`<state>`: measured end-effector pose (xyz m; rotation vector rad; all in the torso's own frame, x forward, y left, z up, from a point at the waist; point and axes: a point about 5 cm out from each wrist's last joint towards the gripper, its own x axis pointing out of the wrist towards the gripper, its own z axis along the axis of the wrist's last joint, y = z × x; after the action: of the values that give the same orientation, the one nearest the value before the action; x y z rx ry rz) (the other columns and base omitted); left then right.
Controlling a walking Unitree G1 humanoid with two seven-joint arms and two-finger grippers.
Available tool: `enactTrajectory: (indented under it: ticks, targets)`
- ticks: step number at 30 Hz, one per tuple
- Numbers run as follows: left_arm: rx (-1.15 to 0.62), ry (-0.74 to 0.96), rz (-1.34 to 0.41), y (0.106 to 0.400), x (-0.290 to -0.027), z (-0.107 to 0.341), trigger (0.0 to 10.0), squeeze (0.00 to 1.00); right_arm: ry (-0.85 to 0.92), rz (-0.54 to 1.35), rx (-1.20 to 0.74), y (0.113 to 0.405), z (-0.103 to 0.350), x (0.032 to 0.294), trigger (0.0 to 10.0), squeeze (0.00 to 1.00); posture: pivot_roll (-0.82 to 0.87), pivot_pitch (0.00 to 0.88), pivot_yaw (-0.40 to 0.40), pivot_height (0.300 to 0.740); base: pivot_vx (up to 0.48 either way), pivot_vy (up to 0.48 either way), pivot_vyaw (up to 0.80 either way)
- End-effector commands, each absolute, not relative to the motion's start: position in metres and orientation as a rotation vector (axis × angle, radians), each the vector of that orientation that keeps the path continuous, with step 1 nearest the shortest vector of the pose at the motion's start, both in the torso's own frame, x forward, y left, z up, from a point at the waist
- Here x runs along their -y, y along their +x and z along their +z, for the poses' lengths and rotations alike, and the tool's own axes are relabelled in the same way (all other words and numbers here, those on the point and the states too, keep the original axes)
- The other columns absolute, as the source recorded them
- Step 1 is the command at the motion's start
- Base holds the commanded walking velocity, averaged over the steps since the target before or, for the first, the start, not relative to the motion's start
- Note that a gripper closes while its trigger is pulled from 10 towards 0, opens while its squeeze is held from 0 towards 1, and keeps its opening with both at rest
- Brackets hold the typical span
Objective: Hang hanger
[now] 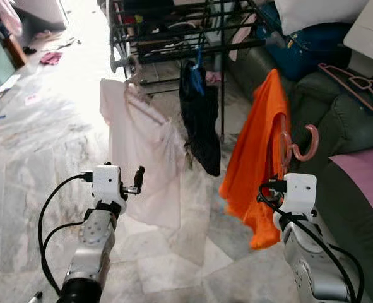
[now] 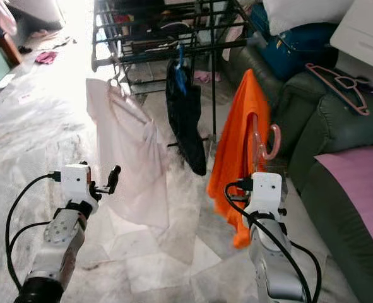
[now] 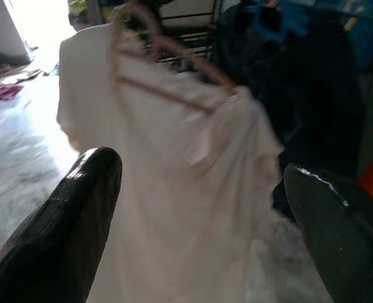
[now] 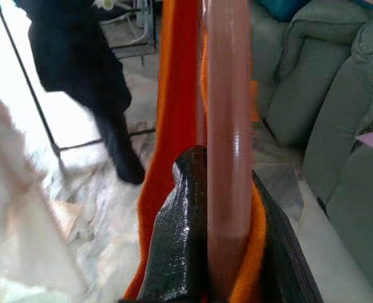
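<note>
My right gripper (image 4: 221,252) is shut on a pink hanger (image 1: 298,148) that carries an orange shirt (image 1: 255,151); its hook curls up just above the wrist. The shirt hangs in the air in front of the dark drying rack (image 1: 173,31). A white shirt (image 1: 142,158) on a pink hanger (image 3: 173,69) hangs from the rack's left end, and a black garment (image 1: 200,120) hangs from a blue hanger beside it. My left gripper (image 1: 137,180) is open, just short of the white shirt, with nothing between its fingers (image 3: 79,214).
A dark green sofa (image 1: 344,126) runs along the right, with a spare pink hanger (image 1: 356,85) on its arm and a purple cloth (image 1: 366,180) on the seat. A blue bag (image 1: 312,44) sits behind it. Marble floor (image 1: 47,126) stretches left, with scattered items far back.
</note>
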<state>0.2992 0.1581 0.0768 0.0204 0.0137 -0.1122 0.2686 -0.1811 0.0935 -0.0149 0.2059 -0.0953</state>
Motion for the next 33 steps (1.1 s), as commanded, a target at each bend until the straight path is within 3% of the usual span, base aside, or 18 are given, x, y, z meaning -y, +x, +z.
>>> enactTrajectory:
  ticks: [1, 16, 33]
  targets:
    - [-0.031, 0.017, -0.129, 0.298, -0.156, 0.074, 10.0, 0.0, -0.024, -0.108, -0.186, 0.269, 0.097, 0.186, 10.0, 0.0, -0.15, 0.075, 0.043, 0.74, 0.48, 0.0, 0.0]
    - [-0.033, -0.002, -0.131, 0.299, -0.15, 0.073, 10.0, 0.0, -0.027, -0.088, -0.211, 0.269, 0.093, 0.179, 10.0, 0.0, -0.15, 0.105, 0.043, 0.74, 0.48, 0.0, 0.0]
    - [-0.027, 0.008, -0.112, 0.3, -0.154, 0.076, 10.0, 0.0, 0.027, -0.039, -0.443, 0.259, 0.052, 0.167, 10.0, 0.0, -0.13, 0.16, 0.052, 0.74, 0.462, 0.0, 0.0]
